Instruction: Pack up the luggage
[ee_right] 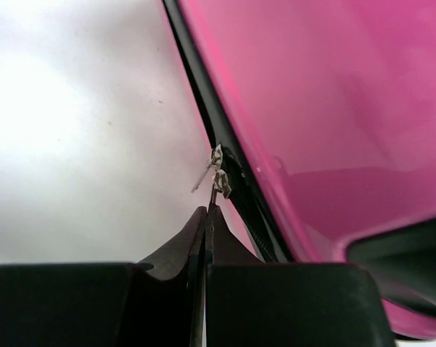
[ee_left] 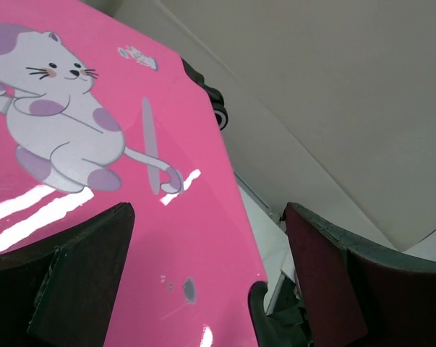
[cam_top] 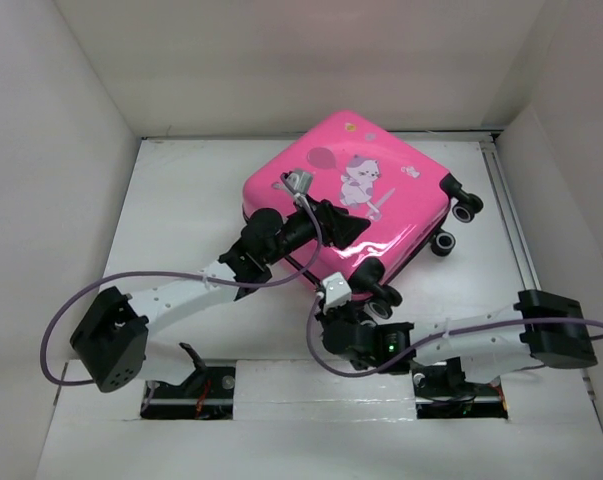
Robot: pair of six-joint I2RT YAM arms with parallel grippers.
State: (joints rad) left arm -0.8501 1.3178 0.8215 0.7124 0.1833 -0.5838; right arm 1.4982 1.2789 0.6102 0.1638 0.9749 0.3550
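One luggage sits on one desk. Its shell shows one cat sticker and one balloon sticker. Two black wheels show at its right edge, and one zipper pull on its seam. Two claws: left claw, right claw. Two purple cables.

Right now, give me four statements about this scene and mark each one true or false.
1. The suitcase is closed, stickers facing up. True.
2. The left gripper is shut. False: it is open, over the suitcase.
3. The right gripper pinches the zipper pull. True.
4. The suitcase stands upright. False: it lies flat on the table.
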